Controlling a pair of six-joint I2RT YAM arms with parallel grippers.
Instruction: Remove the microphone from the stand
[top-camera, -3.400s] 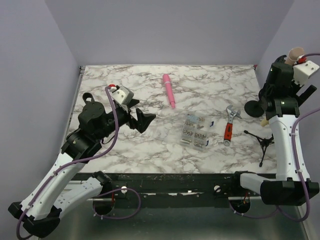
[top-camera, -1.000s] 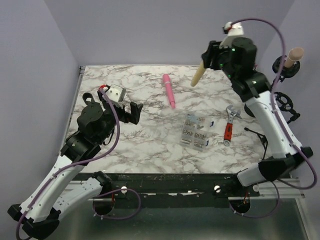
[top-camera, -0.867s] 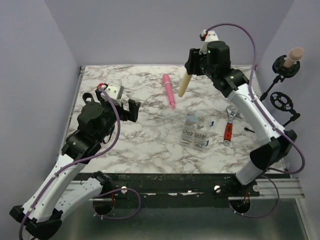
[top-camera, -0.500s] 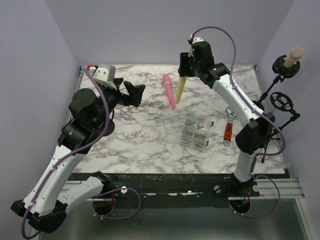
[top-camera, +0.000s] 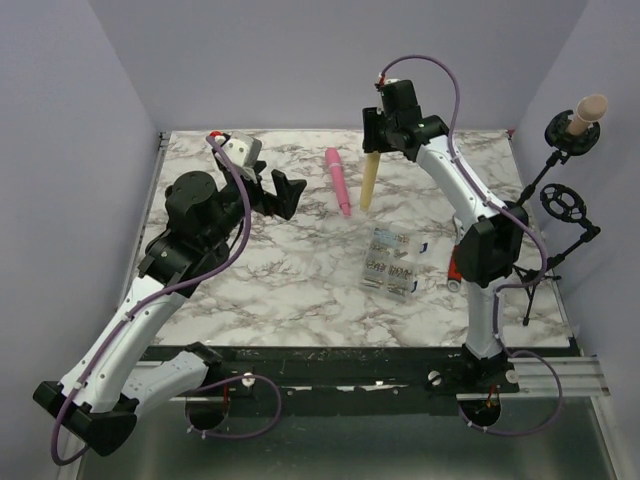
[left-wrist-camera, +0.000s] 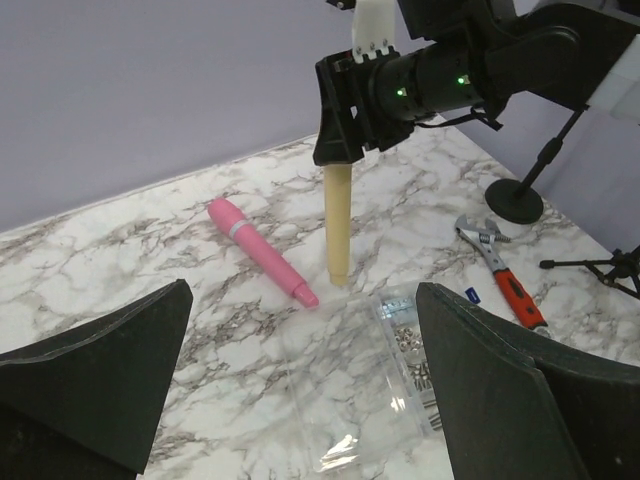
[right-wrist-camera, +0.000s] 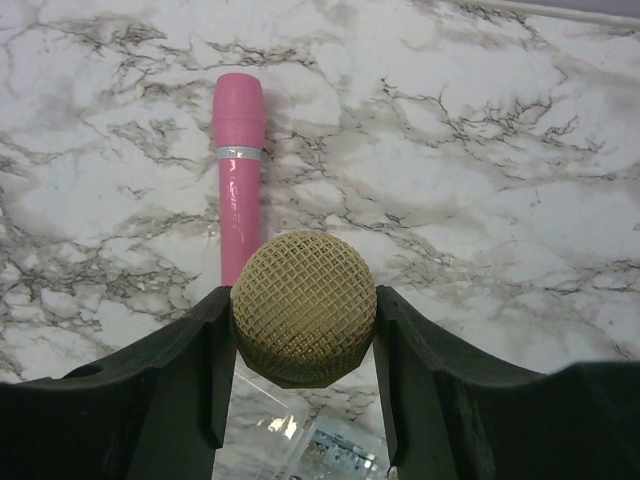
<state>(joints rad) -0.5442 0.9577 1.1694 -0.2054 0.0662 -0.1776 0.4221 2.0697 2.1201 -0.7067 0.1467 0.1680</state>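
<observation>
A yellow microphone (top-camera: 368, 180) stands upright at the back middle of the table, mesh head up, with my right gripper (top-camera: 372, 140) shut on that head (right-wrist-camera: 303, 308). Its lower end (left-wrist-camera: 338, 270) is at the marble surface; I cannot tell whether it touches. A pink microphone (top-camera: 338, 181) lies flat just to its left. The stand (top-camera: 545, 170) rises at the far right, with a beige microphone (top-camera: 588, 108) in its upper clip and an empty round mount (top-camera: 563, 203) below. My left gripper (top-camera: 283, 192) hovers open left of the pink microphone, holding nothing.
A clear plastic box of screws (top-camera: 392, 262) lies mid-table, below the yellow microphone. A red-handled wrench (top-camera: 460, 250) lies to its right, partly behind my right arm. A round black base (left-wrist-camera: 515, 203) and tripod legs (top-camera: 530, 285) sit at the right edge.
My right arm has swung from the stand at the right to the back middle with the yellow microphone and lowered it upright beside the pink one. My left arm has risen and turned toward them.
</observation>
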